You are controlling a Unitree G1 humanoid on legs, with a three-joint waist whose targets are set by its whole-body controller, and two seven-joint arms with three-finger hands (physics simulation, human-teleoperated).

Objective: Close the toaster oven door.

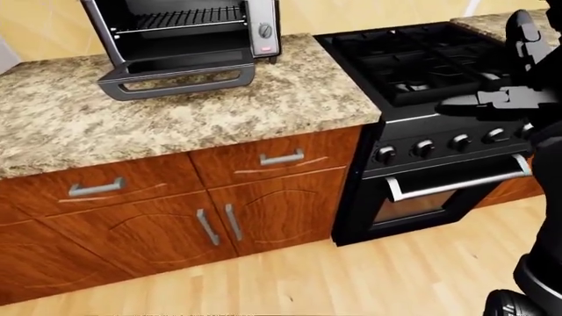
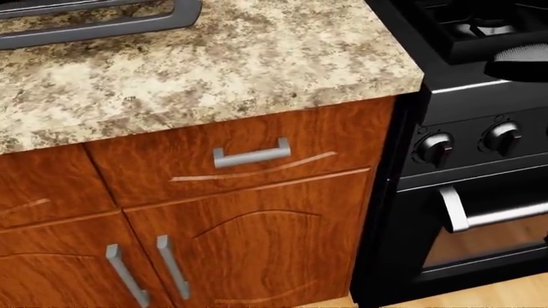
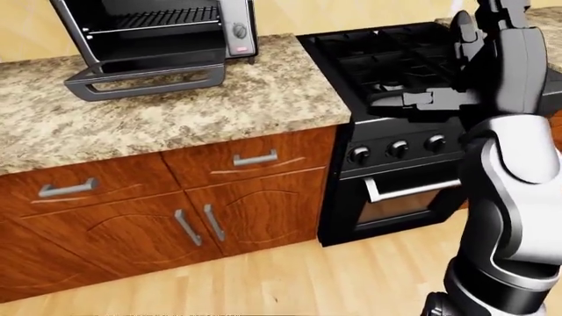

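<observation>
A silver toaster oven [image 1: 260,23] stands on the granite counter [image 1: 132,125] at the top left of the left-eye view. Its door [image 1: 176,78] hangs open, folded down flat onto the counter, and the rack inside shows. In the head view only the door's edge [image 2: 103,25] shows, at the top left. My right hand [image 1: 492,99] hovers over the black stove, far to the right of the toaster oven, with its fingers stretched out flat and nothing in them. My left hand is out of every view.
The black gas stove [image 1: 413,59] with knobs and an oven door handle [image 1: 456,184] adjoins the counter's right end. Wooden drawers and cabinet doors [image 1: 255,210] with metal handles run beneath the counter. A light wood floor [image 1: 351,276] lies below.
</observation>
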